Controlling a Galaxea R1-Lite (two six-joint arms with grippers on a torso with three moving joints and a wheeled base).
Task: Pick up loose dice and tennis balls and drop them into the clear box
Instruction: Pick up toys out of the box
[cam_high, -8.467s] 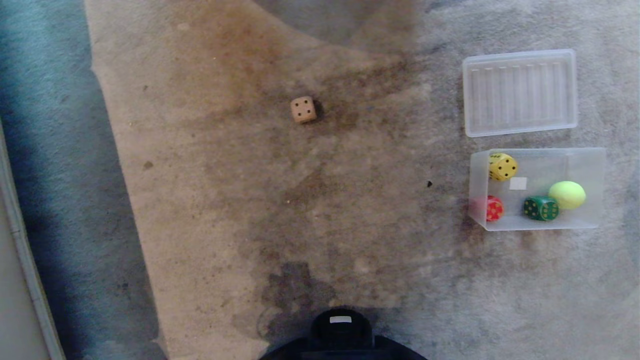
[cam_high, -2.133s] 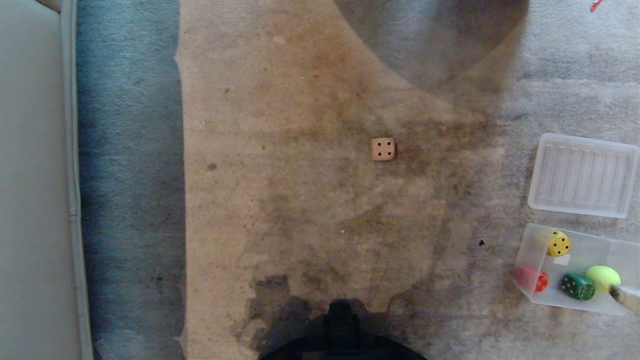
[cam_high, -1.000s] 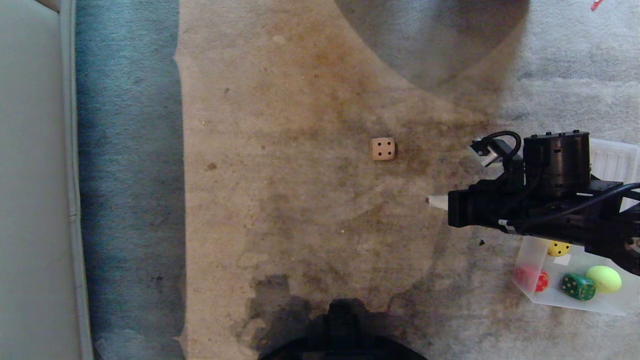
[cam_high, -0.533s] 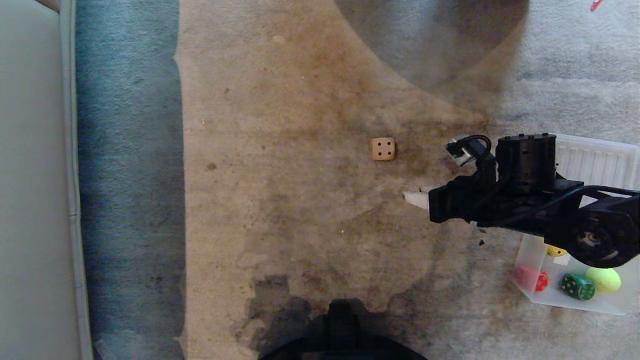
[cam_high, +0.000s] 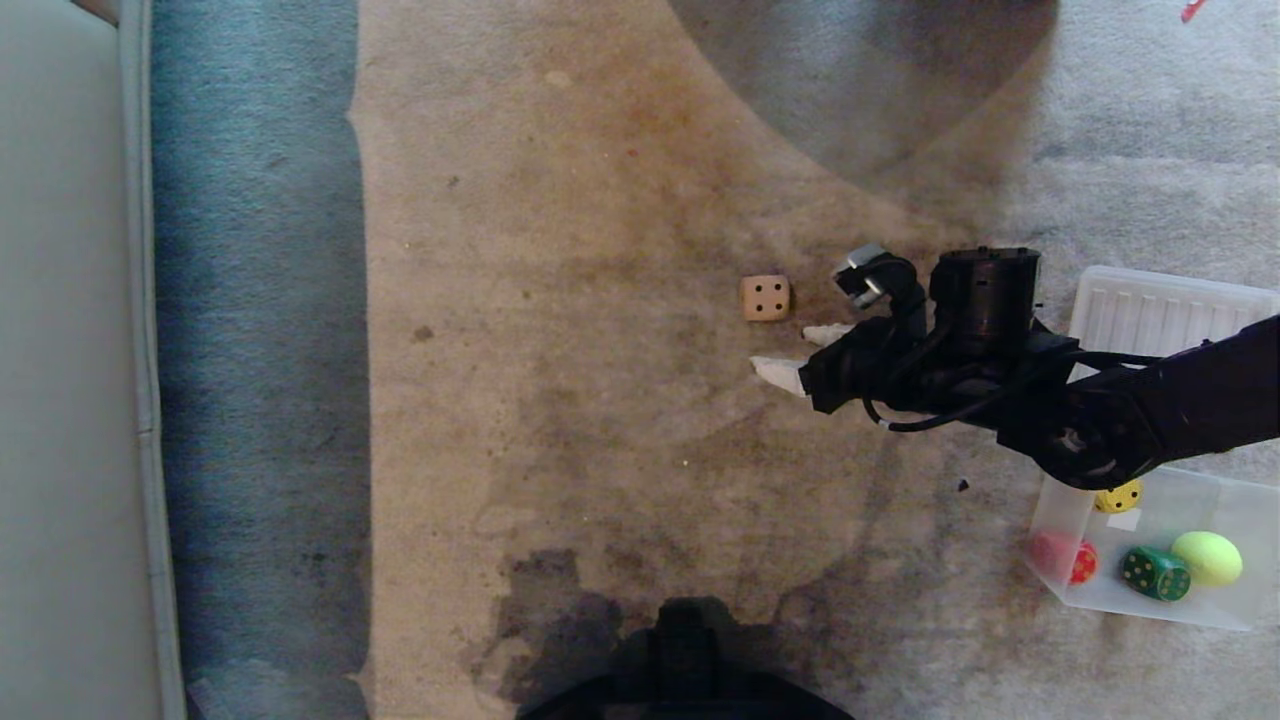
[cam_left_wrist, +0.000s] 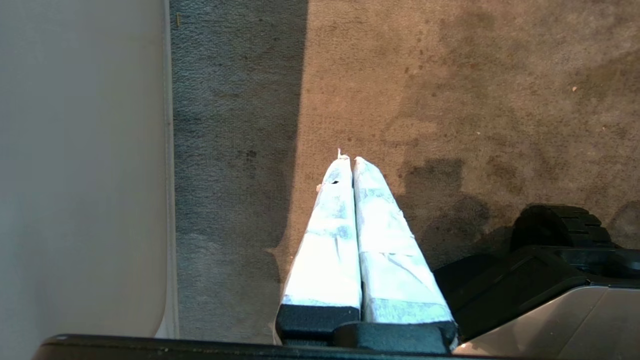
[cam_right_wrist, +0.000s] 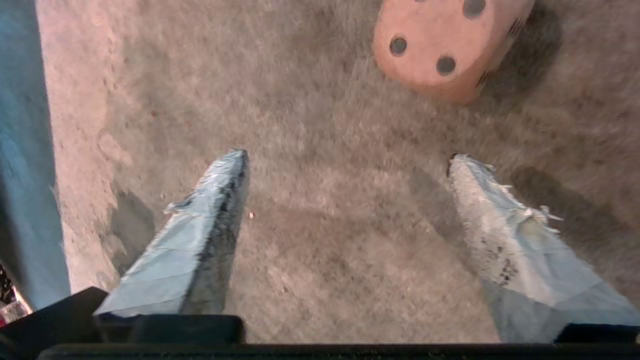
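Right gripper (cam_high: 797, 355), taped jaws spread and empty, hovers just beside the tan die (cam_high: 765, 298) on stained carpet (cam_high: 560, 400). Off-centre jaws could nudge the rounded cube away (its smooth faces slip). Box (cam_high: 1060, 520), translucent plastic, sits well apart from the die. Left gripper (cam_left_wrist: 350, 162) pressed together.

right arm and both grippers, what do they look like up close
The right arm is matte black, with a cylindrical black housing on the wrist, thin black cables looping along it and a small silver plug on top. The right gripper and left gripper each have two long tapered fingers wrapped in whitish, scuffed tape, set in black bases.
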